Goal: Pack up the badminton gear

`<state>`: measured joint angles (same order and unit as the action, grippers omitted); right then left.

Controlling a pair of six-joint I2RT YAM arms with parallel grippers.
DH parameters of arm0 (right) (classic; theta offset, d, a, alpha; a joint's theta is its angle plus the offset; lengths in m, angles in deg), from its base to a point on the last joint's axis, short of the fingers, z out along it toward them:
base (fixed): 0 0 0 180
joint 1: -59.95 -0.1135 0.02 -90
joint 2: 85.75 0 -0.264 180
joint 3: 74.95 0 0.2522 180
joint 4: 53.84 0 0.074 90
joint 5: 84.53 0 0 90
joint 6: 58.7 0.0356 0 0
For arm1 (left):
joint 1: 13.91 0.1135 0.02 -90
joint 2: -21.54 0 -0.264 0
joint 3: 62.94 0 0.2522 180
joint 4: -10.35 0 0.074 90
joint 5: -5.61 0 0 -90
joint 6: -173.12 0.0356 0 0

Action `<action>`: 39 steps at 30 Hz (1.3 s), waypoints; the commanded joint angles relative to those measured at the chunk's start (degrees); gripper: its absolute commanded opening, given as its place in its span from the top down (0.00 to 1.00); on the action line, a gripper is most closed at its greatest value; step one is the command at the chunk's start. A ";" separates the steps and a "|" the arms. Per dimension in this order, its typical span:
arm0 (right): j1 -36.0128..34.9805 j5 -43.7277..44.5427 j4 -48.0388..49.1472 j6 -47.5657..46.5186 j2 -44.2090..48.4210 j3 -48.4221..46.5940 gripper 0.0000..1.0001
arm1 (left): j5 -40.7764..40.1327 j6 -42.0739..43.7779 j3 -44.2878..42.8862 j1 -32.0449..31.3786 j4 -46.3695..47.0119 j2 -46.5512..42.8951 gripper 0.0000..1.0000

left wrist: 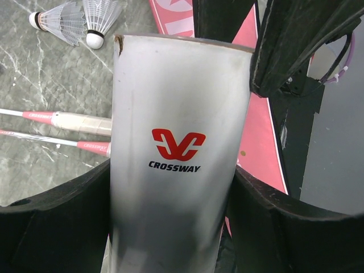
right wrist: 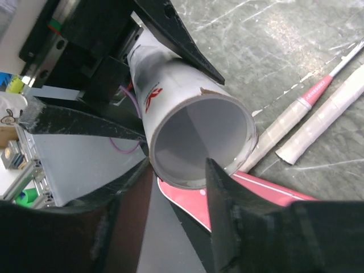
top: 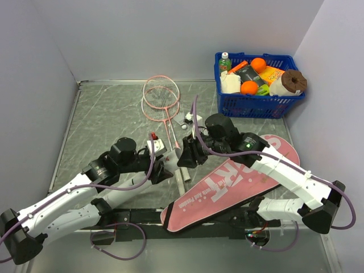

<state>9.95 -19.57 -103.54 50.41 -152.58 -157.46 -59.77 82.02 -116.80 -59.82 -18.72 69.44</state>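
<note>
The left hand (left wrist: 173, 170) holds the white tube (left wrist: 182, 85); the right hand (right wrist: 176, 170), grip unclear, could push it loose by squeezing its rim

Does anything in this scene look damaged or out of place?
The white tube has a small brown nick torn in the rim of its open end, plain in both wrist views. The rim is otherwise smooth. Nothing else stands out.
</note>
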 commanded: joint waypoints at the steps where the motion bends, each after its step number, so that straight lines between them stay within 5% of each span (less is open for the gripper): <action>1: -0.28 -2.65 5.36 1.01 1.78 -2.09 0.53 | -0.80 -1.53 0.19 -0.85 1.51 0.44 0.99; 7: -0.27 -3.70 6.41 1.19 2.58 -1.83 0.58 | -0.71 -1.62 0.02 -1.20 1.16 1.49 0.99; 18: -0.36 -5.55 7.47 1.45 2.14 -0.69 0.88 | -1.60 -1.80 0.28 -1.29 1.34 0.27 0.99; 20: -0.36 -5.81 7.82 1.71 2.23 -0.16 1.00 | -1.33 -1.71 0.37 -1.20 1.51 0.00 0.99; 39: 1.39 -11.70 5.88 -6.28 16.90 5.20 1.00 | 2.98 -1.01 1.95 -3.04 2.74 -7.64 0.99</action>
<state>11.07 -28.86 -97.31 47.55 -138.88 -153.48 -56.93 81.84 -115.05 -62.24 -16.08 62.92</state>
